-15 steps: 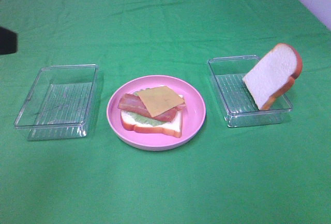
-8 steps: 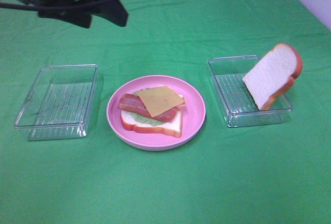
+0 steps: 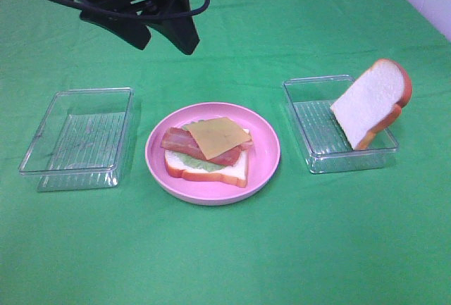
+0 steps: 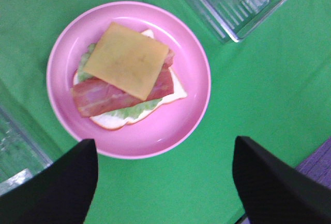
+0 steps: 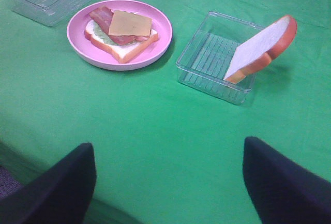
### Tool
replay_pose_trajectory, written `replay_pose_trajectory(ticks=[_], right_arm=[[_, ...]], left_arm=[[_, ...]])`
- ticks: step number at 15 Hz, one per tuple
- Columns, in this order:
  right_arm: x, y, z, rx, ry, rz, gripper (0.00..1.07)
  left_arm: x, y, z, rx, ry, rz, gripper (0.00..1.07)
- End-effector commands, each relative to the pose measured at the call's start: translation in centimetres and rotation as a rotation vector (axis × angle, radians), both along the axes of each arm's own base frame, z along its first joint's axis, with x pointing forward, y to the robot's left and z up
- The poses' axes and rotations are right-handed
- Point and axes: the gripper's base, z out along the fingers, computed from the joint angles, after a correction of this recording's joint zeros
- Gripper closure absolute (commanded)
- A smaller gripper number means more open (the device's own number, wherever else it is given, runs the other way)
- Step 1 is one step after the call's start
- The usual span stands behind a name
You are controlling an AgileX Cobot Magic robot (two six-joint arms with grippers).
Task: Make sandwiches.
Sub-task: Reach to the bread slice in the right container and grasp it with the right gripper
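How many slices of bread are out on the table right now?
2. One bread slice lies at the bottom of the stack on the pink plate; the other bread slice leans tilted on the far-right rim of the right clear tray. None seems hidden.

The exterior high camera looks down at a slant across the green worktop (image 3: 225,263) from its near edge, taking in the whole layout. The left wrist camera faces almost straight down, close above the pink plate (image 4: 196,100). The right wrist camera looks obliquely from farther back. All three views share the plate (image 3: 268,157) (image 5: 77,40).
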Motion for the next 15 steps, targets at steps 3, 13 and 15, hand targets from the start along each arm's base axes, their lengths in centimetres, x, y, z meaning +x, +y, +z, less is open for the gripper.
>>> replay_pose_trajectory(ticks=[3,13,15], right_arm=[[0.0,-0.1,0.0,-0.006,-0.019,-0.005,0.32],[0.0,-0.1,0.0,-0.006,-0.019,-0.005,0.32],[0.0,-0.1,0.0,-0.006,-0.019,-0.005,0.32]], left_arm=[[-2.4,2.2,3.8,0.071,-0.087,0.014,0.37],[-12.9,8.4,2.2,0.109,-0.064,0.022,0.37],[-15.2,9.8,1.4,0.099,-0.081,0.026,0.37]])
